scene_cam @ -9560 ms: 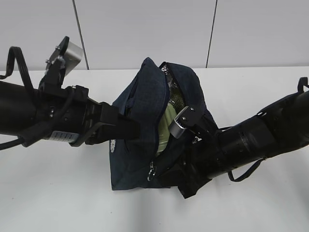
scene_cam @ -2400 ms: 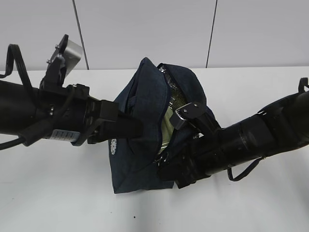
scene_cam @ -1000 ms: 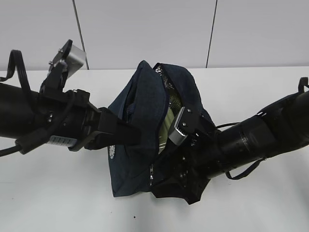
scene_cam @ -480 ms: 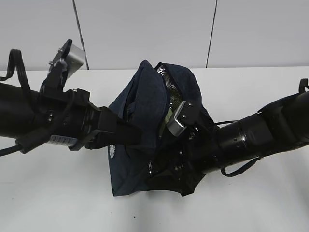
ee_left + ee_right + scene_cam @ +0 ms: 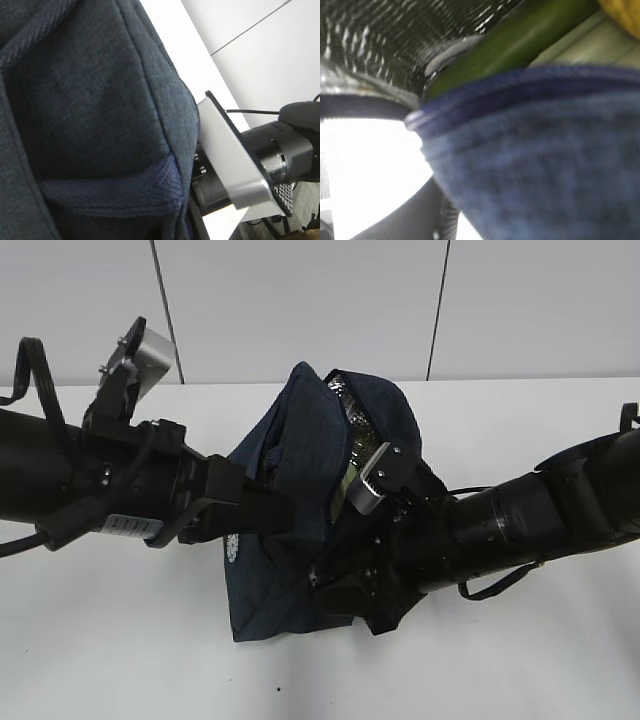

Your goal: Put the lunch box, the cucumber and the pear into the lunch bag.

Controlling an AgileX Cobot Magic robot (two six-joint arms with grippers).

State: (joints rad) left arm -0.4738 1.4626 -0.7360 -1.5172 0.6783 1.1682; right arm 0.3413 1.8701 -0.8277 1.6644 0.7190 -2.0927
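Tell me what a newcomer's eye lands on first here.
The dark navy lunch bag stands mid-table, gaping open at the top, squeezed between two black arms that reach in from either side. The right wrist view looks over the bag's rim onto the cucumber lying on the lunch box, with a corner of the yellow pear beside it.
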